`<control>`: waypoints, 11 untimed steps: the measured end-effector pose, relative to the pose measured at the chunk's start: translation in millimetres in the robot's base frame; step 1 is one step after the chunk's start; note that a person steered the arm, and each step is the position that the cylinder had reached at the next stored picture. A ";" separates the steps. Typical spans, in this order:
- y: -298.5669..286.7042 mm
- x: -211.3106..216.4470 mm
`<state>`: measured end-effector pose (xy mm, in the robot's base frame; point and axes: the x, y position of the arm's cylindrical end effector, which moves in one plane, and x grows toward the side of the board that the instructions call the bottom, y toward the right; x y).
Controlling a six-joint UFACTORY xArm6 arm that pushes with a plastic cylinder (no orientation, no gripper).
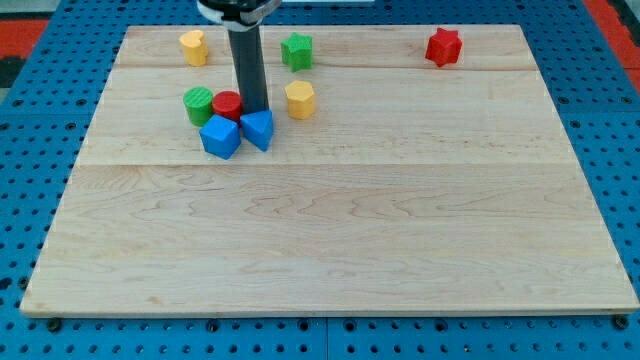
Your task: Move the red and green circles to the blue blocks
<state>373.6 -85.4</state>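
The red circle (pixel 227 104) sits in the upper left part of the board, touching the blue cube (pixel 220 136) just below it. The green circle (pixel 199 104) stands against the red circle's left side. A second blue block (pixel 258 129), triangular, sits right of the blue cube and touches it. My tip (pixel 254 108) is directly right of the red circle and just above the blue triangular block, close to or touching both. The dark rod rises from there to the view's top.
A yellow hexagon (pixel 300 99) lies right of my tip. A yellow block (pixel 194 47) and a green star-like block (pixel 296 51) sit near the top edge. A red star-like block (pixel 443 47) is at the top right. The wooden board (pixel 340 230) rests on a blue pegboard.
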 end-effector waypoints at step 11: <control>-179.8 -54.4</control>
